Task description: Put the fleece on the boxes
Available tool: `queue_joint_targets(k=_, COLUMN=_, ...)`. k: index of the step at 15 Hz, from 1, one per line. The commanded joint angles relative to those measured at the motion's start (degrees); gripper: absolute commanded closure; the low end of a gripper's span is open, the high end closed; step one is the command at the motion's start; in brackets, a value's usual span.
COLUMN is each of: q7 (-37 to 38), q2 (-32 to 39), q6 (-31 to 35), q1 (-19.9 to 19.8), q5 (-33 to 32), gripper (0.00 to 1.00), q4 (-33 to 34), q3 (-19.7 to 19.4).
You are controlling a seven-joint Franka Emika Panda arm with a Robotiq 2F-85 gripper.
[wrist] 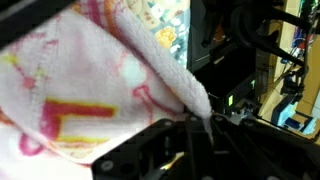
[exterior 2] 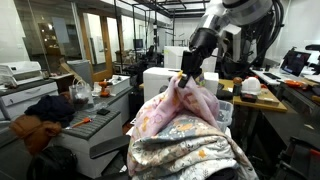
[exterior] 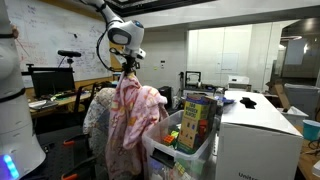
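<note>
The pink fleece (exterior: 130, 115) hangs in a long drape from my gripper (exterior: 127, 66), lifted above a chair. In an exterior view the fleece (exterior 2: 185, 105) rises to a peak where my gripper (exterior 2: 187, 78) pinches it. The wrist view shows the fleece (wrist: 90, 80), white-pink with red and yellow shapes, filling the upper left, its edge running down into my shut gripper (wrist: 198, 125). The boxes (exterior: 197, 118), colourful cartons, stand in a clear plastic tub (exterior: 170, 155) just beside the hanging fleece, below gripper height.
A grey-white patterned cloth (exterior 2: 185, 150) covers the chair back under the fleece. A white cardboard box (exterior: 255, 135) stands beside the tub. Desks with monitors (exterior: 50, 82) lie behind. A white printer and benches (exterior 2: 30, 85) line the other side.
</note>
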Motion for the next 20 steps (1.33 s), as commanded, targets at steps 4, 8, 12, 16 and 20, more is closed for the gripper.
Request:
queue_joint_targets(k=4, q7=8.09, q2=1.47, q6=-9.9, q1=-1.39, q5=0.6, gripper=0.99, q4=9.64, q3=-1.05)
queue_joint_targets(k=8, q7=12.25, q2=3.2, q6=-12.91, q1=-1.86, q5=0.72, gripper=0.99, q4=15.33, q3=-1.27)
queue_joint_targets(k=12, q7=16.77, q2=6.0, q6=-14.65, q1=-1.86, q5=0.66, gripper=0.99, q4=21.37, q3=-1.09)
queue_joint_targets(k=16, q7=19.79, q2=8.79, q6=-17.44, q1=-2.25, q5=1.47, gripper=0.99, q4=26.61, q3=-1.15)
queue_joint_targets(k=20, q7=22.05, q2=12.28, q6=-24.88, q1=-3.76, q5=4.1, gripper=0.99, q4=32.89, q3=-1.51)
